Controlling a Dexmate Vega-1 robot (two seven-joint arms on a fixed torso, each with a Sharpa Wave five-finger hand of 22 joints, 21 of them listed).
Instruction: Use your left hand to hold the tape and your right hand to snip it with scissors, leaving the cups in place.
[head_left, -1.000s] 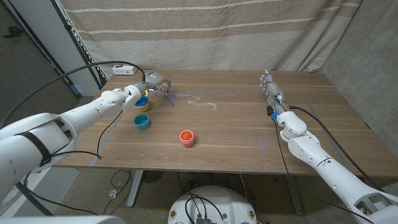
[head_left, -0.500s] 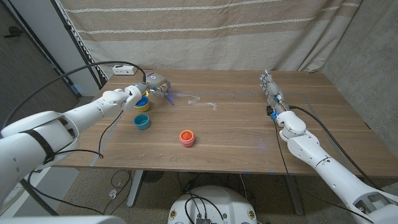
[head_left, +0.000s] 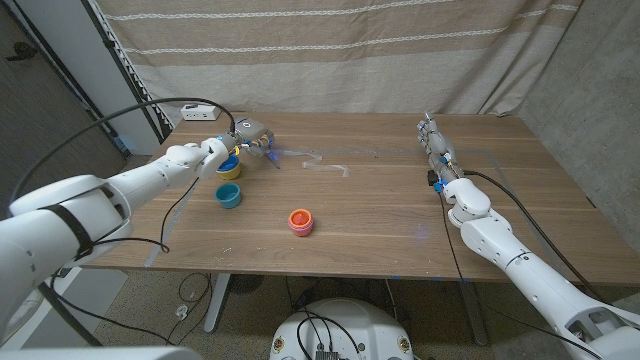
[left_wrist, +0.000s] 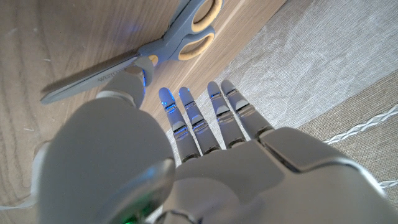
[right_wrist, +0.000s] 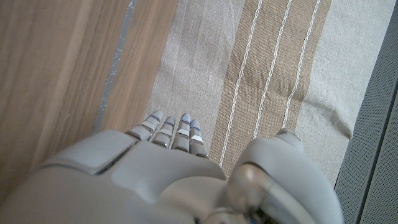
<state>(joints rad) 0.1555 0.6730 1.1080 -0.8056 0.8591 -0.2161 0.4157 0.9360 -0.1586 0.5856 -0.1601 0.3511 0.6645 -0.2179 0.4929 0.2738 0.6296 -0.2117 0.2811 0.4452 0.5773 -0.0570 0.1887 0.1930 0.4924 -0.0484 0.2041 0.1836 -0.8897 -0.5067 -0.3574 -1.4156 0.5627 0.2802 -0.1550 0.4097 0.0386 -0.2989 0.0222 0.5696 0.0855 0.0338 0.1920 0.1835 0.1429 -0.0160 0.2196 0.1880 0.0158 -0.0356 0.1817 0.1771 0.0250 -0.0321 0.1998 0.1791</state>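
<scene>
Grey-blue scissors (left_wrist: 118, 67) with beige-lined loops lie closed on the wood at the table's back left (head_left: 271, 153). My left hand (head_left: 245, 136) is right beside them, fingers (left_wrist: 193, 115) partly bent and holding nothing, with the thumb tip at the scissors' pivot. A strip of clear tape (head_left: 325, 163) lies on the table to the right of the scissors. A yellow cup (head_left: 228, 168), a teal cup (head_left: 229, 196) and a red cup (head_left: 300, 221) stand apart in front. My right hand (head_left: 436, 146) stands at the back right, fingers (right_wrist: 171, 134) straight, holding nothing.
A white power strip (head_left: 200, 114) with a black cable lies at the back left corner. A striped curtain (head_left: 340, 50) hangs behind the table's far edge. The table's right edge (head_left: 570, 190) lies beyond my right arm.
</scene>
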